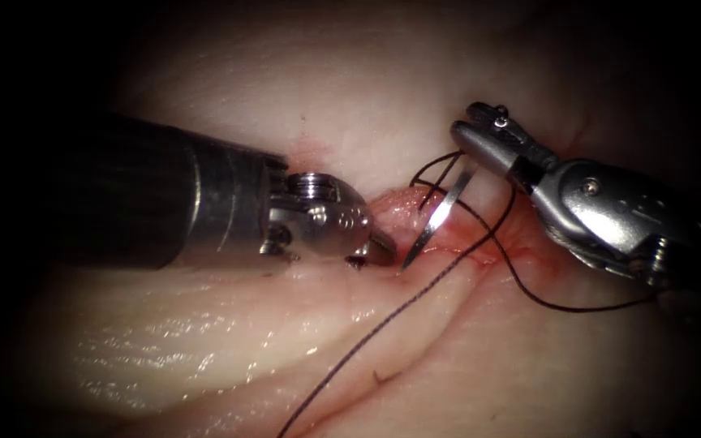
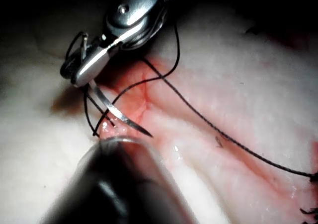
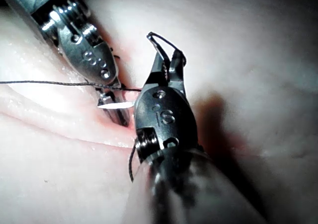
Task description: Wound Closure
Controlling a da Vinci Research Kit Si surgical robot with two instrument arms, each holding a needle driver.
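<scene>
Needle [image 1: 441, 217] hangs from right end effector [image 1: 474, 138], above cut [image 1: 448, 251].

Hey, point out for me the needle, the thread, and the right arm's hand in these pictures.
needle [image 1: 441, 216], endoscope view, on the bright middle of its shaft, above the cut.
thread [image 1: 383, 328], endoscope view, on the dark strand crossing the tissue.
right arm's hand [image 1: 470, 139], endoscope view, at its jaw tips, shut on the needle's rear end.

Two grippers [image 1: 383, 247] [image 1: 468, 130], one needle [image 1: 440, 217], one thread [image 1: 383, 324], one tissue [image 1: 204, 341].

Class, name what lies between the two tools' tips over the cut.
In the endoscope view, the needle, held by the right tool, hangs between it and the left tool, with thread looping around.
</scene>
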